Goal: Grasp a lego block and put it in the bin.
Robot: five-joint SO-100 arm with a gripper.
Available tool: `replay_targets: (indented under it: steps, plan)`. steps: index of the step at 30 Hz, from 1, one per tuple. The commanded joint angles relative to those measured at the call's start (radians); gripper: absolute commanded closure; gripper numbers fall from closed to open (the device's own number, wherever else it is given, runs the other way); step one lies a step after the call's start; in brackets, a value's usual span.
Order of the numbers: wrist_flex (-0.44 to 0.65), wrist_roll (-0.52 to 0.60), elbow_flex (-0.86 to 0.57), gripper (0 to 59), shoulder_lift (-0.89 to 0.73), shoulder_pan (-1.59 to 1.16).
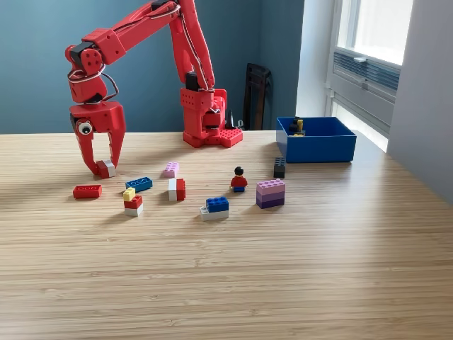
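Note:
My red gripper (103,168) is down at the table on the exterior view's left, its jaws closed on a small red and white lego block (107,168). The block sits between the fingertips, and they grip it. The blue bin (316,147) stands at the far right of the table, with a few small dark and yellow pieces (297,127) in its back corner.
Loose pieces lie across the table: a flat red brick (87,191), a blue plate (139,183), a pink brick (170,169), a white and red block (176,189), a yellow-red-white stack (132,201), a blue and white block (214,207), a minifigure (239,180), a black brick (279,167) and a purple stack (270,193). The arm's base (209,124) stands at the back.

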Motion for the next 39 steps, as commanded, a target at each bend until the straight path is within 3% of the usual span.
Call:
replay_targets:
  steps: [1, 6, 10, 17, 27, 34, 39]
  plan:
    - [-0.003, -0.037, 0.021, 58.5, 0.015, -0.028]
    - [0.1, -0.051, 0.005, 58.5, 0.02, -0.071]
    - [0.253, -0.026, -0.166, 58.5, 0.04, -0.155]
    - [0.376, -0.002, -0.331, 58.5, 0.229, -0.396]
    - [0.428, 0.094, -0.199, 58.5, 0.371, -1.048]
    - [0.474, 0.202, -0.219, 58.5, 0.368, -1.477]
    - [0.502, 0.216, -0.245, 58.5, 0.364, -1.684]
